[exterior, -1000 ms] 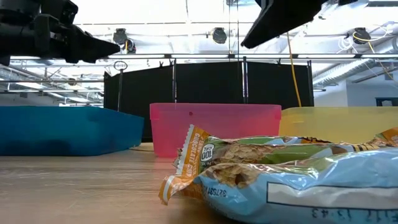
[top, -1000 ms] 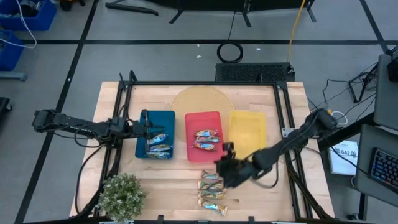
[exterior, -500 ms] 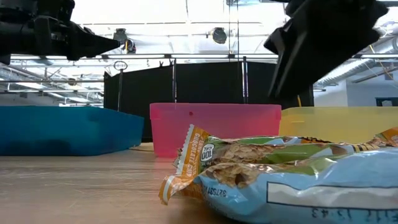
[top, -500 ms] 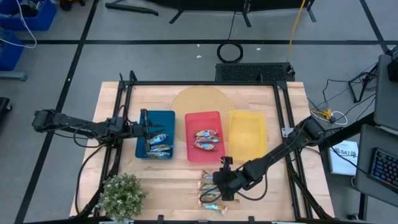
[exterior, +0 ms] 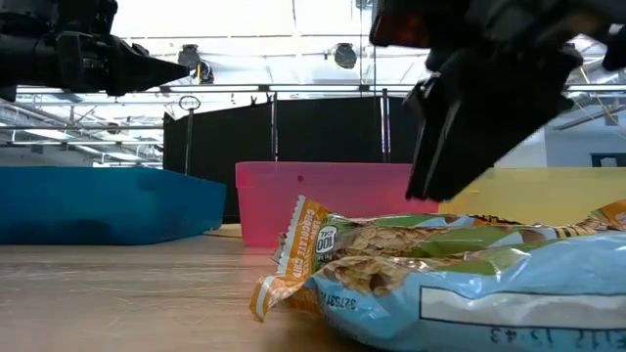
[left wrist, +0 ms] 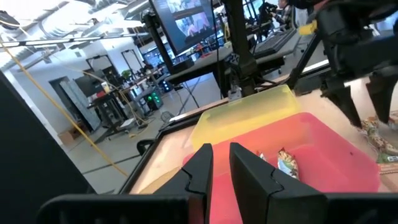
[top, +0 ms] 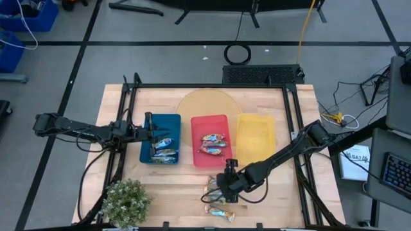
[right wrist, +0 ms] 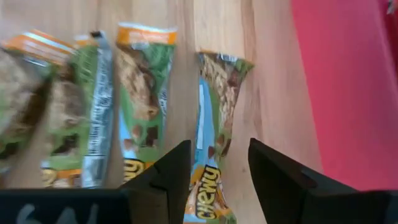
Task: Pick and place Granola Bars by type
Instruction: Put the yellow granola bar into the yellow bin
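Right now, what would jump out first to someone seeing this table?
Three bright trays in a row, blue, red and yellow, catch the eye mid-table. In front of the red tray the right gripper hangs open over loose granola bars, while the left gripper waits above the blue tray.

Right gripper (exterior: 489,117) just above granola bars (exterior: 430,264)

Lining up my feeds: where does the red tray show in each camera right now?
High view: red tray, middle of the three trays.
Low view: pink wall mid-frame, behind the bars.
Left wrist view: just beyond the fingers.
Right wrist view: beside the bar between the fingers.
Shared landmark: the loose granola bars on the wood next to it.
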